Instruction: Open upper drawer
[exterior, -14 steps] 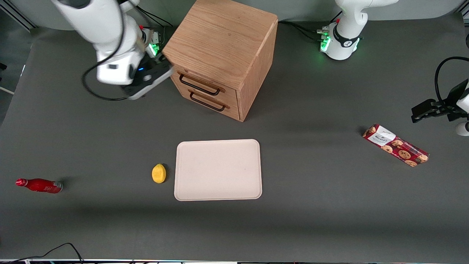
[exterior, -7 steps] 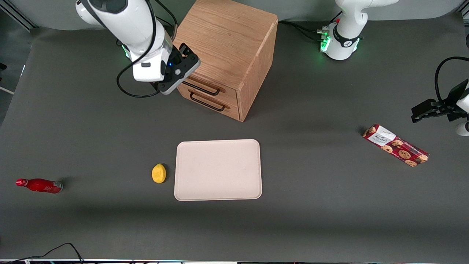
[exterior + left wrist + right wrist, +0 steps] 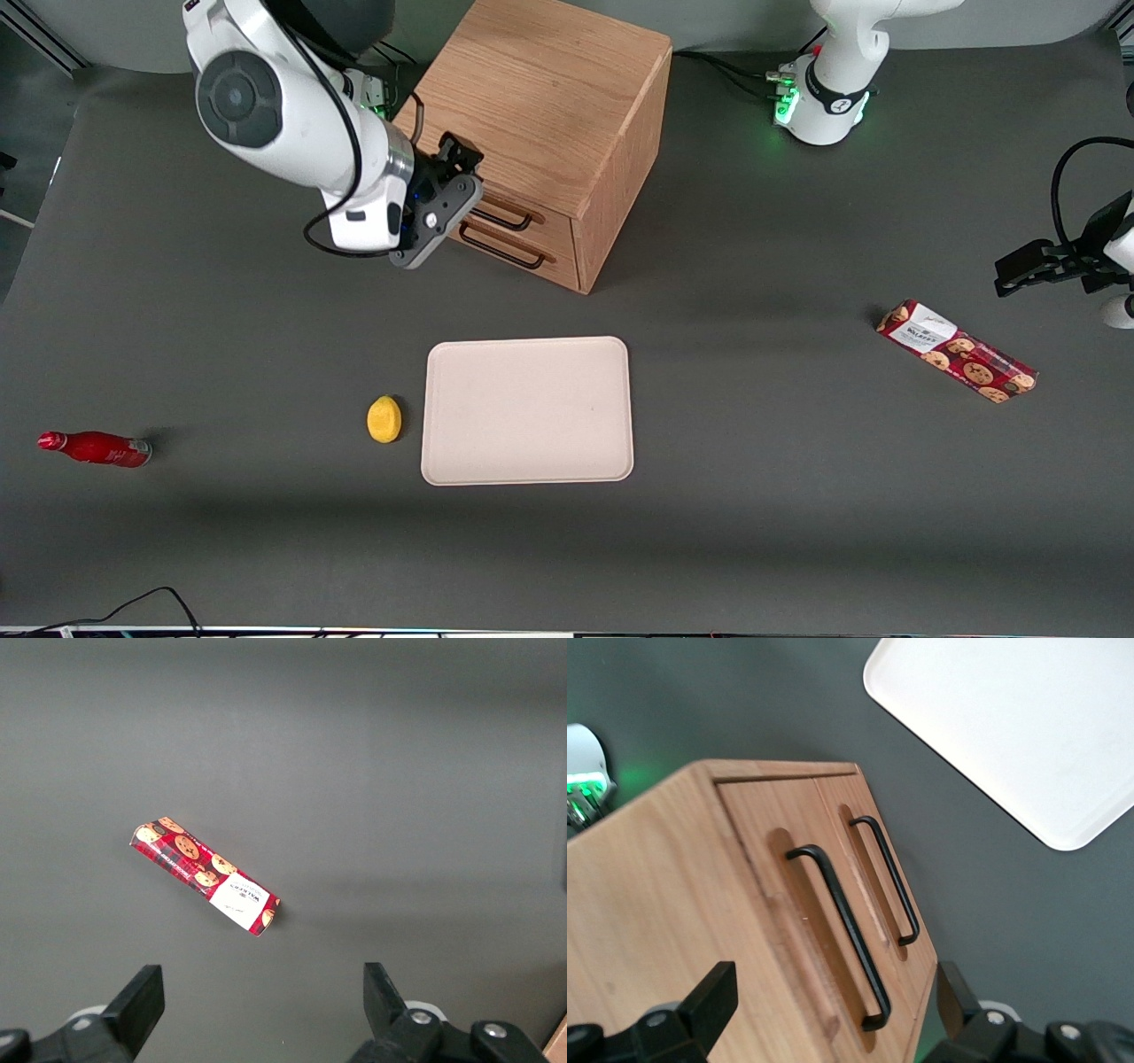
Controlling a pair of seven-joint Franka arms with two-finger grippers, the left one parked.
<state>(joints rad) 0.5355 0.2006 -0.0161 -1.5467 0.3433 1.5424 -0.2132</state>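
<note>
- Since the earlier frame your tool [image 3: 456,173] has swung down in front of the cabinet [image 3: 540,97], fingers apart, touching nothing.
- Upper drawer [image 3: 793,904] sits flush, topmost in the cabinet; its handle [image 3: 840,935] is ungrasped.
- Gripping and pulling remain.

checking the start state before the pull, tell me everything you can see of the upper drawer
The upper drawer is the topmost of two in the boxy wooden cabinet. Its front is light oak-looking wood with a recessed groove, spanned by a dark wire bar handle. It sits shut, flush with the cabinet face, directly above the lower drawer with its matching handle. Nothing touches it: the gripper hangs open in front of it, fingers either side of the handle's line but not yet around it.
</note>
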